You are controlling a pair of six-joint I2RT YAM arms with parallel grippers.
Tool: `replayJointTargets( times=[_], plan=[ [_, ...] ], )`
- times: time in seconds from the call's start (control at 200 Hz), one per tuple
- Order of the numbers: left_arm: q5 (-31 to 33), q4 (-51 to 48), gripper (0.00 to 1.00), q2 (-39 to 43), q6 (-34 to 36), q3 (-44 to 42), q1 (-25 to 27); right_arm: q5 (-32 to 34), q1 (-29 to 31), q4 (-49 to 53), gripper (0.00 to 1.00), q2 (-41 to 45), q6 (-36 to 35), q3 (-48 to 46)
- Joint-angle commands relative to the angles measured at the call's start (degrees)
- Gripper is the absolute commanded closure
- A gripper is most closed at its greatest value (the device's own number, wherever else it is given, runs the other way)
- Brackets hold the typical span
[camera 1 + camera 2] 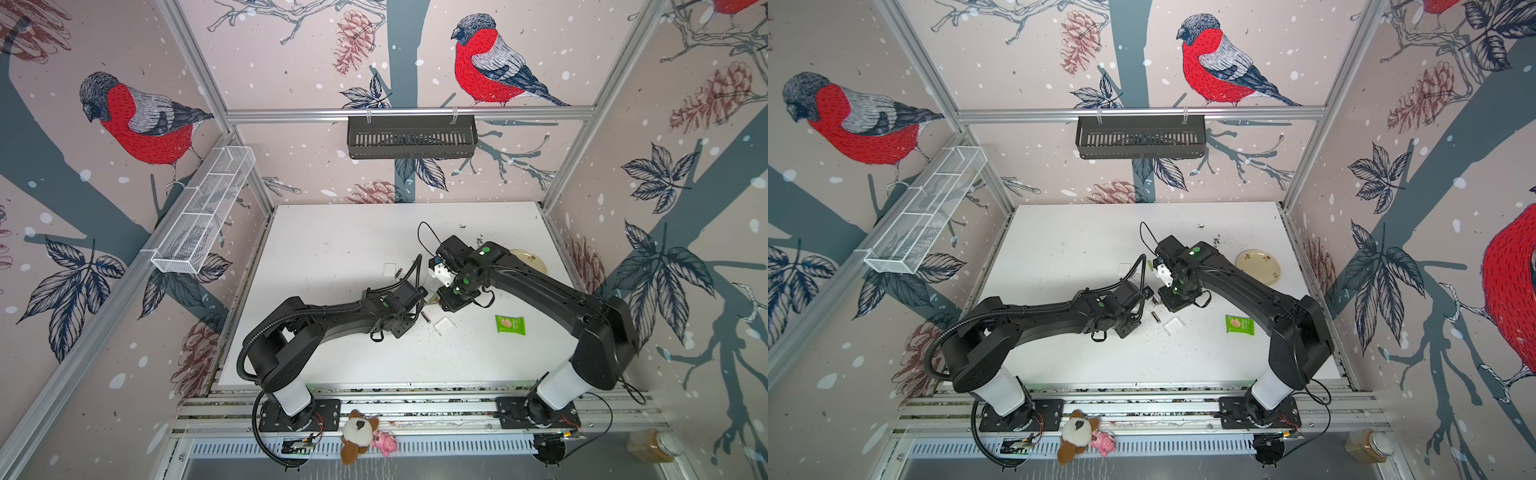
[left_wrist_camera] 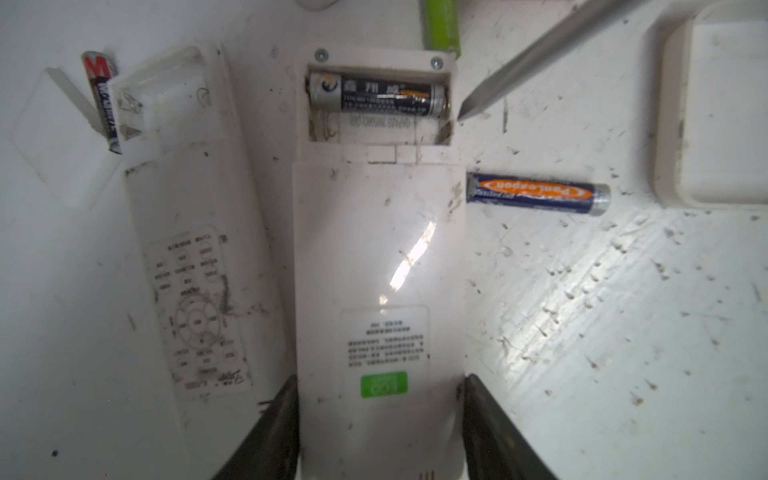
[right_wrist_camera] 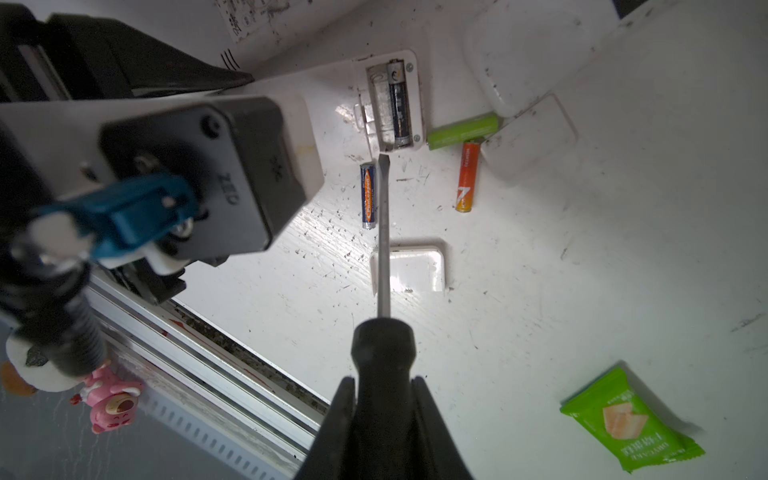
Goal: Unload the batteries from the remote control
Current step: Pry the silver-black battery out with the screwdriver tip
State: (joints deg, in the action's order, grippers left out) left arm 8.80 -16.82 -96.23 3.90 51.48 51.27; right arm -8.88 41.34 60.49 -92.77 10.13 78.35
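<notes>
The white remote control (image 2: 374, 249) lies back-up with my left gripper (image 2: 380, 382) shut on its lower end. One black battery (image 2: 378, 97) sits in its open compartment beside an empty slot. My right gripper (image 3: 382, 382) is shut on the black-handled screwdriver (image 3: 382, 345), whose flat tip (image 2: 463, 114) rests just outside the compartment's corner. Loose on the table lie a blue-and-orange battery (image 2: 536, 193), a lime green battery (image 3: 461, 131), an orange-red battery (image 3: 467, 176) and a red-and-black battery (image 2: 102, 99). In both top views the arms meet mid-table above the remote control.
A second white remote (image 2: 187, 249) with an empty compartment lies alongside. Loose white battery covers (image 3: 409, 270) (image 2: 715, 112), a green snack packet (image 1: 510, 324) and a beige plate (image 1: 1258, 266) lie to the right. Soft toys (image 1: 361, 434) sit on the front rail.
</notes>
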Motion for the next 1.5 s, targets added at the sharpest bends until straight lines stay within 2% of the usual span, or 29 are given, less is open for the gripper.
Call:
replayJointTargets(
  times=[0.0, 0.32, 1.136, 1.346, 1.496],
  plan=[
    [-3.11, -7.81, 1.00, -1.06, 2.05, -1.03, -0.11, 2.18, 0.73, 2.26, 1.00, -1.12, -0.96, 1.40],
    [-4.04, -7.48, 1.00, -1.07, 3.04, -1.48, -0.11, 5.16, 2.04, 3.85, 1.00, -3.97, -1.08, 3.91],
    [-3.65, -7.66, 1.00, -1.68, 3.83, -0.69, -0.11, 7.98, 3.45, 5.40, 1.00, -7.10, -2.06, 6.19],
    [-3.44, -9.19, 1.00, -2.14, 3.75, 0.53, -0.11, 10.45, 5.81, 6.94, 1.00, -10.31, 0.97, 7.96],
    [-3.89, -10.07, 1.00, -2.46, 3.75, 1.36, -0.11, 13.65, 8.34, 6.75, 1.00, -11.78, 6.24, 6.38]
  ],
)
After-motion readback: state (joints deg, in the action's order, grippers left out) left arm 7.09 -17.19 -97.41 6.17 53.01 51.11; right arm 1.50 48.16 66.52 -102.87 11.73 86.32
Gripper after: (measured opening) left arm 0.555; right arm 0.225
